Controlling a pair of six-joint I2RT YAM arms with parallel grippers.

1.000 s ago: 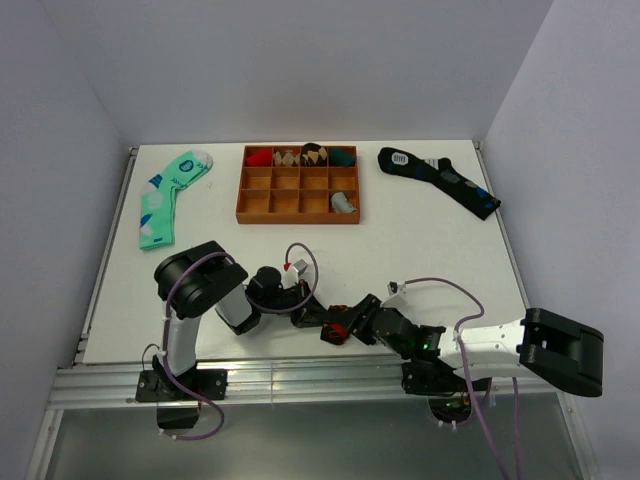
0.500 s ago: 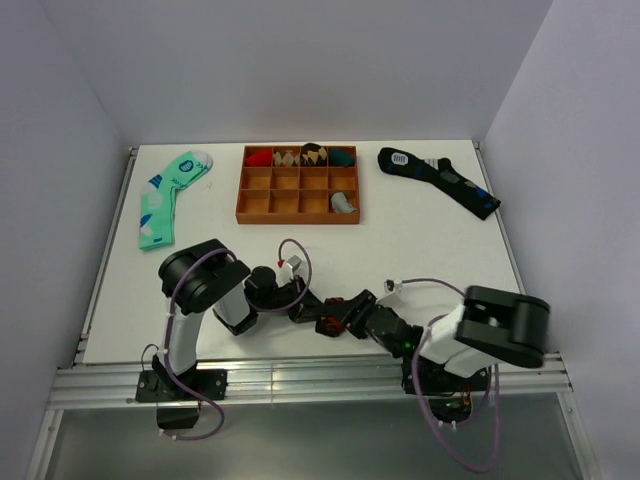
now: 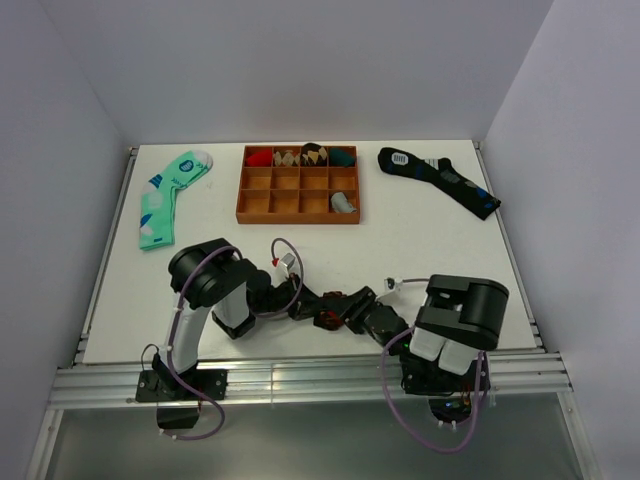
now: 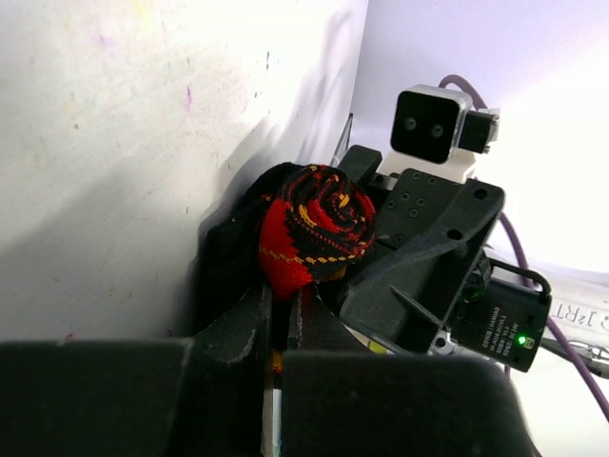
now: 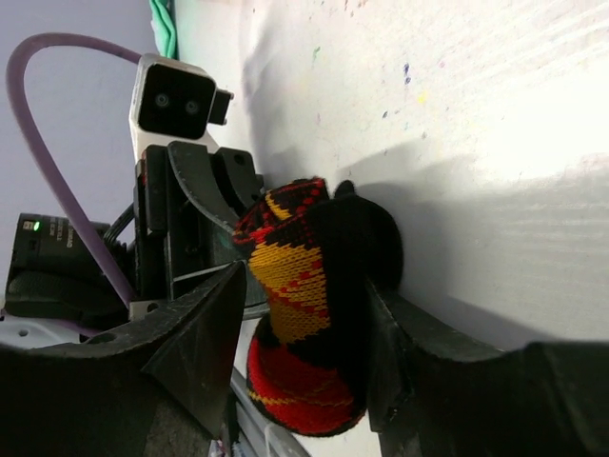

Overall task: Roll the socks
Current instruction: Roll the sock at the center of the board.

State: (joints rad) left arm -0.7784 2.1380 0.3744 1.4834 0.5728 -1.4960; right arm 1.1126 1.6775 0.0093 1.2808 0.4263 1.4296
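Note:
The black argyle sock (image 3: 327, 320) is wound into a tight roll of red, orange and black near the table's front edge, between my two grippers. My left gripper (image 3: 307, 303) comes at it from the left. In the left wrist view the roll (image 4: 316, 224) shows its spiral end, and the left gripper (image 4: 281, 293) is nearly shut, pinching the red edge. My right gripper (image 3: 347, 311) comes from the right. In the right wrist view the roll (image 5: 304, 314) stands between the right gripper's (image 5: 306, 286) fingers, which stand part open around it.
A wooden tray (image 3: 298, 219) with several rolled socks in its back row stands at the back centre. A mint green and white sock (image 3: 165, 195) lies at back left, a dark navy sock (image 3: 440, 177) at back right. The table's front edge is just in front of the grippers.
My right arm's elbow has swung from far right to above its base, turning the wrist. My left arm has shifted slightly. The roll stays between the grippers.

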